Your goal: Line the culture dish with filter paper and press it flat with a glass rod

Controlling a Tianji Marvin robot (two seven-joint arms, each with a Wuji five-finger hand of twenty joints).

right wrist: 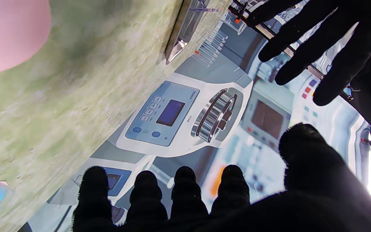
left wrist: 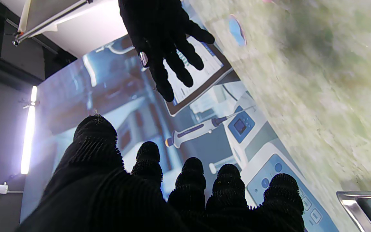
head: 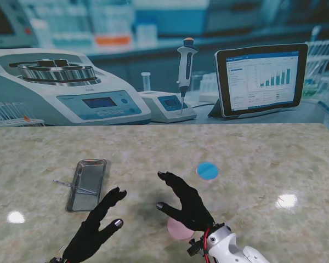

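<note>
Right hand (head: 189, 205) empty, fingers spread; left hand (head: 96, 224) likewise empty and spread; neither touches any task item.

Taking the steel tray (head: 100, 164) as landmark: the glass rod (head: 74, 187) lies across it, long axis running left-right and slightly skewed, one end overhanging the tray's left rim. The left hand hovers just nearer to me than the tray and is judged better placed for the rod. The pink disc (head: 178, 230), apparently the filter paper, lies well right of the tray, partly hidden under the right hand. The blue round dish (head: 208, 171) sits farther right, beyond the right fingertips. Backdrop instrument lettering is too small to read.
</note>
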